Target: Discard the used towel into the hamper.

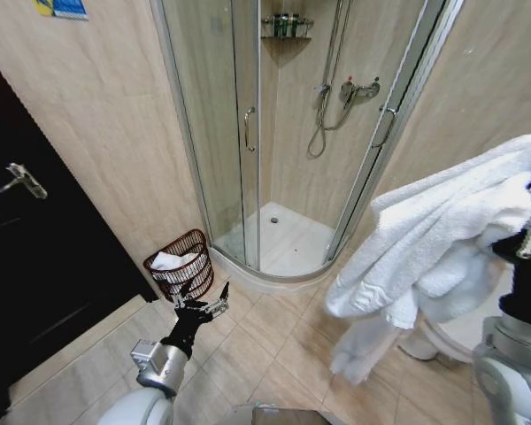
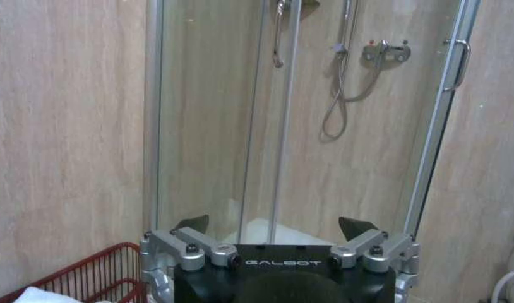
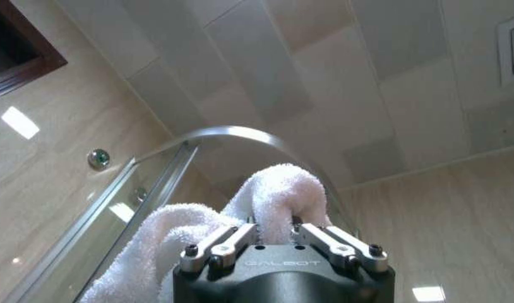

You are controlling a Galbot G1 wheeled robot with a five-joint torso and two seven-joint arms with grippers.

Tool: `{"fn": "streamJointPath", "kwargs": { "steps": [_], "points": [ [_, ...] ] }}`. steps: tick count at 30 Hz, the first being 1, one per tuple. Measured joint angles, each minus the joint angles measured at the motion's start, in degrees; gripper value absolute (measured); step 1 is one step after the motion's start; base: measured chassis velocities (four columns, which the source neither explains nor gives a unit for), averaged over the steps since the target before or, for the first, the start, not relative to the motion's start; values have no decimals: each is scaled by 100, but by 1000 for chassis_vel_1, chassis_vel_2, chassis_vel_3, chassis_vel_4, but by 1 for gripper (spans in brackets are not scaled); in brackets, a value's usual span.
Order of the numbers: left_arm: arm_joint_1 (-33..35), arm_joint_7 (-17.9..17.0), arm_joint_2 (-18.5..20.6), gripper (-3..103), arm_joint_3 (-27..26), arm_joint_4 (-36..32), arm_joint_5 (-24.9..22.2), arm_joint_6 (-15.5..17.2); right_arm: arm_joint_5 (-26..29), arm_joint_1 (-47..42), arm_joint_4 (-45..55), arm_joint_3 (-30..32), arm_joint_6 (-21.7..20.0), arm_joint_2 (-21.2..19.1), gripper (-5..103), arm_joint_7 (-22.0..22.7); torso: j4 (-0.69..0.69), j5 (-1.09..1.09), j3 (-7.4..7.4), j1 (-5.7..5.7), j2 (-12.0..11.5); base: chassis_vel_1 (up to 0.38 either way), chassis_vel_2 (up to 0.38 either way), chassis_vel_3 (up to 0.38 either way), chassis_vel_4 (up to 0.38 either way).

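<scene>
We hold the towel (image 1: 442,239) raised at our right, draped, clamped in the right gripper (image 3: 274,228). The hamper (image 1: 182,266) sits low at our left beside the shower; carry across and release directly above. Left gripper (image 1: 202,302) idles released.

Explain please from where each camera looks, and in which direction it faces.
Head view: high, looking down at the shower cabin; left pincer by the hamper, right arm lifting the towel.
Left wrist view: low, facing the shower; open left pincer, hamper rim.
Right wrist view: pointing at the ceiling; right pincer clamps the towel.
Shared: shower, hamper, towel.
</scene>
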Motion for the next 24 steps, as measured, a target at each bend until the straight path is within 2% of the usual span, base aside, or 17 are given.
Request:
{"fn": "streamJointPath", "kwargs": {
  "steps": [24],
  "points": [
    [0, 0, 0, 100, 0, 0, 0, 0, 40, -12, 0, 70, 1, 41, 11, 24, 0, 0, 326, 267, 595, 0, 0, 0, 0]
  ]
}}
